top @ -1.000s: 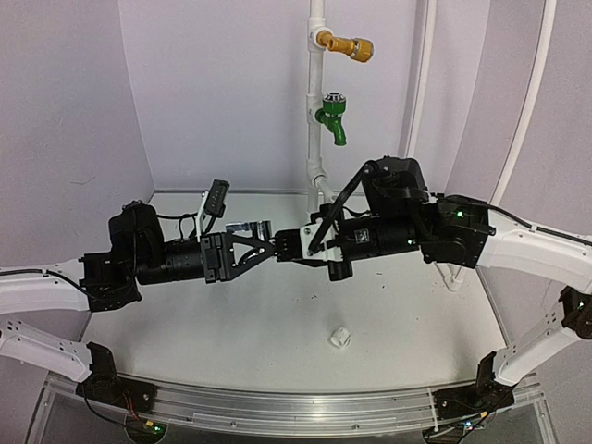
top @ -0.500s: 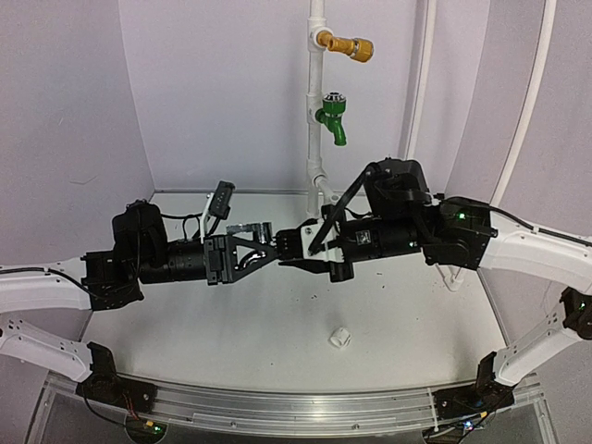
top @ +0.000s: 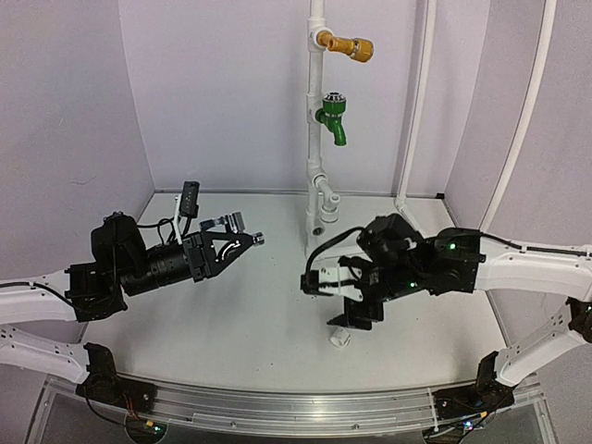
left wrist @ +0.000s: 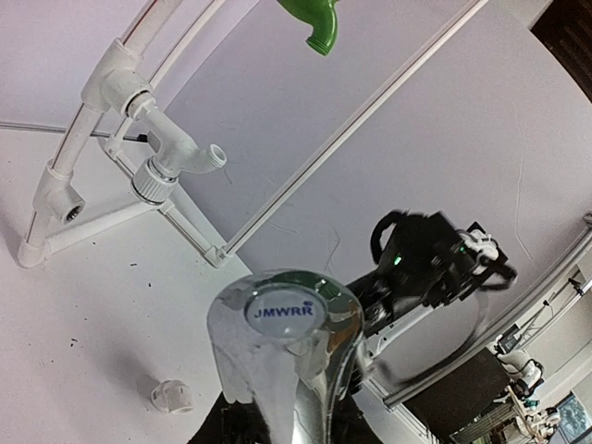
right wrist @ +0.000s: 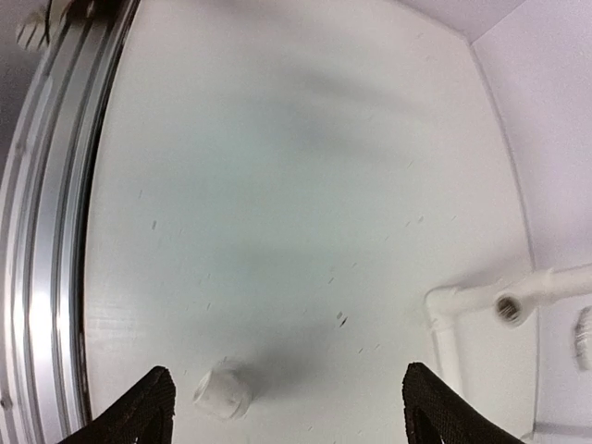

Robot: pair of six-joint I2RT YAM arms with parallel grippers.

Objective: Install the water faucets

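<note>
Arms parted: L claw [top: 239, 236] clamps metal tap [left wrist: 282, 342], R claw [right wrist: 291, 407] wide open near white fitting [right wrist: 223, 392].

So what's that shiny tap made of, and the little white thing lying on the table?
The silver tap looks like polished, chrome-like metal: its rounded cap gives mirror-like reflections and bright glints. It could be plated plastic; the look alone can't settle that. The small white fitting looks like matte plastic: plain white, dull, with no reflections.
</note>
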